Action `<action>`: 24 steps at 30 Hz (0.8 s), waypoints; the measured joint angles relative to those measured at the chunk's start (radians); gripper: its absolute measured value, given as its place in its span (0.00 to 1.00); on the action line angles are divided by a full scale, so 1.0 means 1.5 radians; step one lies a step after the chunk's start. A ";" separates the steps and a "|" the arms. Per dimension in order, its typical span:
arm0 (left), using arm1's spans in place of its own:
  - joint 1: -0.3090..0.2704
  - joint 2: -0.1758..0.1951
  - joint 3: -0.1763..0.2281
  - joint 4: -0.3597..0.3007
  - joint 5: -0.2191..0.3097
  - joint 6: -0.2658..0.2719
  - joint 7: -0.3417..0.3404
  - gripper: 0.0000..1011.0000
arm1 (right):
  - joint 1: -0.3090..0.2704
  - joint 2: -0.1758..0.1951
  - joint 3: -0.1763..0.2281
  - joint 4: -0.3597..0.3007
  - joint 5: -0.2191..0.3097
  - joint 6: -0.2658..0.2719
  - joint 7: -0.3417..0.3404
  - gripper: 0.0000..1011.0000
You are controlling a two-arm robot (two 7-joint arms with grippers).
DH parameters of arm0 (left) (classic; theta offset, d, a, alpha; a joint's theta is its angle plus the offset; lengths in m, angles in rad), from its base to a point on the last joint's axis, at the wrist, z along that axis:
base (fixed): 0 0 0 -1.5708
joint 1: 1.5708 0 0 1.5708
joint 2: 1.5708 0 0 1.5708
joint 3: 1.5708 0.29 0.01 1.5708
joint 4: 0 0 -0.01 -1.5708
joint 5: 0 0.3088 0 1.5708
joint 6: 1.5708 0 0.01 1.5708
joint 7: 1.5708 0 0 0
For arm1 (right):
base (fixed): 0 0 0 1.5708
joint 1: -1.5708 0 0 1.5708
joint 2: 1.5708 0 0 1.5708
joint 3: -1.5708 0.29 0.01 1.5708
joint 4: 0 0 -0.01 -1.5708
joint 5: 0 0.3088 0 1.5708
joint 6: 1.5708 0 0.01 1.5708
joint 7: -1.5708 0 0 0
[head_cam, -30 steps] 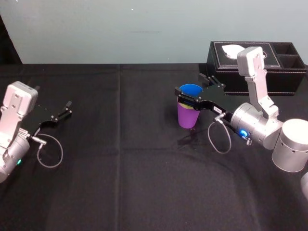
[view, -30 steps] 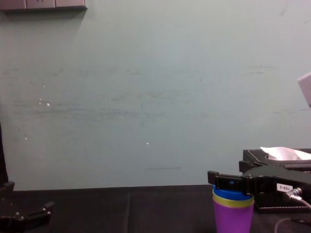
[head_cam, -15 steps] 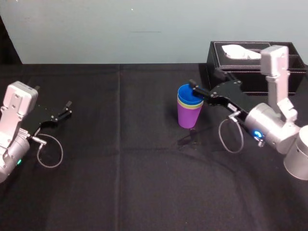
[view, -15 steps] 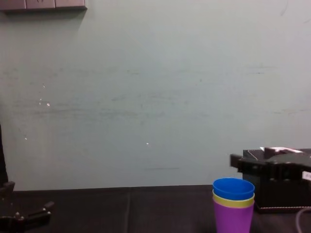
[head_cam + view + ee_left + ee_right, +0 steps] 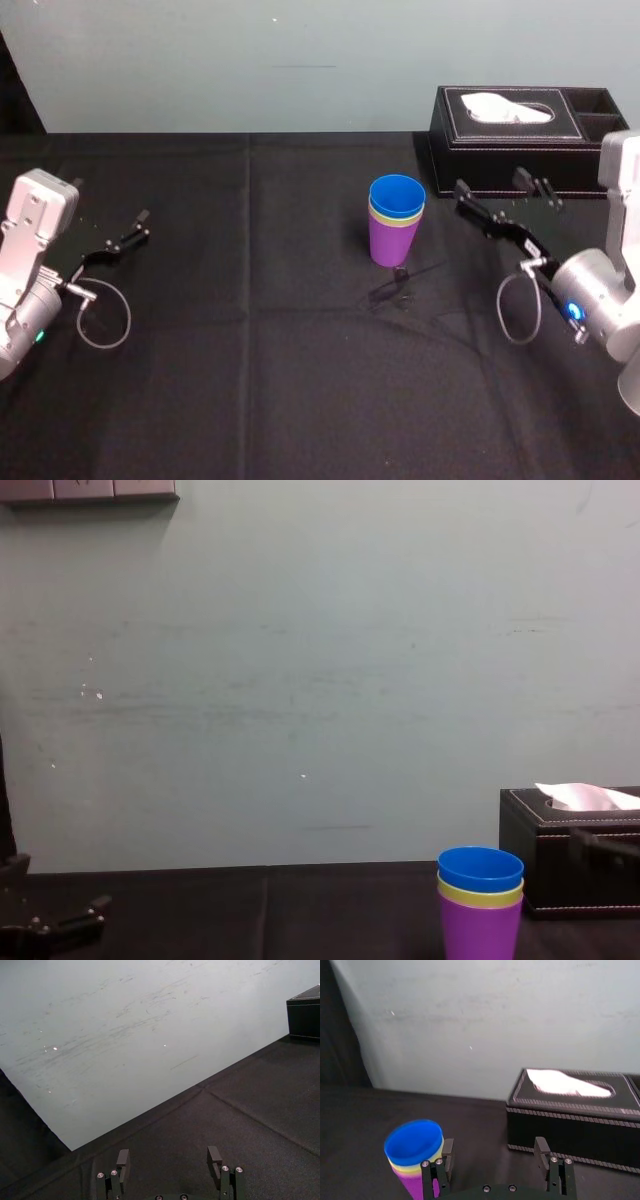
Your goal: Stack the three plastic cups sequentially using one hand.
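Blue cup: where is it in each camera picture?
Head: blue cup mid-table, left of the tissue box.
Chest: lower right, beside the box.
Right wrist: by the right claw, nearer than the box.
Left wrist: not in view, only the box's corner, far off.
Landmark: tissue box.

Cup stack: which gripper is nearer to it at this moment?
Right. The right gripper, open, hangs just right of the cup stack, in front of the tissue box, not touching. The left gripper, open, rests far off to its left.
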 joint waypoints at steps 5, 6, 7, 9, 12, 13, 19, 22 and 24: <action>0.000 0.000 0.000 0.000 0.000 0.000 0.000 1.00 | -0.024 0.008 0.002 -0.008 -0.036 0.011 -0.016 0.99; 0.000 0.000 0.000 0.000 0.000 0.000 0.000 1.00 | -0.027 0.010 0.001 -0.009 -0.044 0.011 -0.019 0.99; 0.000 0.000 0.000 0.000 0.000 0.000 0.000 1.00 | -0.032 0.014 -0.001 -0.009 -0.059 0.010 -0.023 0.99; 0.000 0.000 0.000 0.000 0.000 0.000 0.000 1.00 | -0.037 0.017 -0.004 -0.009 -0.074 0.007 -0.027 0.99; 0.000 0.000 0.000 0.000 0.000 0.000 0.000 1.00 | -0.045 0.022 -0.009 -0.008 -0.099 0.003 -0.030 0.99; 0.000 0.000 0.000 0.000 0.000 0.000 0.000 1.00 | -0.046 0.023 -0.010 -0.007 -0.103 0.003 -0.030 0.99; 0.000 0.000 0.000 0.000 0.000 0.000 0.000 1.00 | -0.055 0.025 -0.018 0.000 -0.133 -0.005 -0.027 0.99; 0.000 0.000 0.000 0.000 0.000 0.000 0.000 1.00 | -0.057 0.022 -0.019 0.003 -0.140 -0.008 -0.021 0.99; 0.000 0.000 0.000 0.000 0.000 0.000 0.000 1.00 | -0.058 0.019 -0.016 0.005 -0.140 -0.008 -0.014 0.99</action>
